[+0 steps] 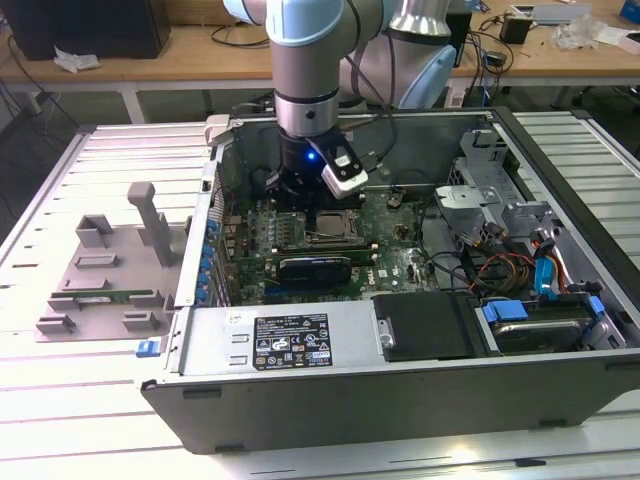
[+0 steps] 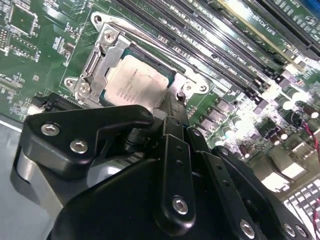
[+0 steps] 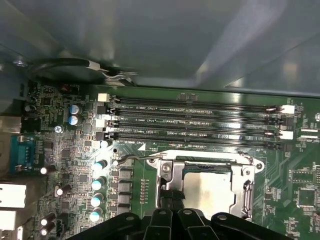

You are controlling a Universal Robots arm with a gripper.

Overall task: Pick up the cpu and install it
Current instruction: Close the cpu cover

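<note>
The cpu [image 2: 137,82] is a flat square chip with a silver-grey top. It lies inside the metal-framed socket [image 2: 95,65] on the green motherboard of the open computer case. In the first wrist view the cpu [image 3: 207,192] sits level in the socket frame [image 3: 167,172], whose cover is down. My gripper [image 2: 175,107] hangs just above the socket's edge beside the chip, its black fingers together with nothing between them. In the exterior view the gripper [image 1: 305,208] is low inside the case, over the socket and the cpu [image 1: 333,226].
Black memory slots [image 3: 195,120] run along the board beside the socket. Capacitors [image 3: 97,182] stand close to it. The case wall [image 1: 215,200], the drive cage with cables [image 1: 520,260] and a metal cover [image 1: 290,340] hem the board in. A grey fixture [image 1: 110,270] lies outside on the exterior view's left.
</note>
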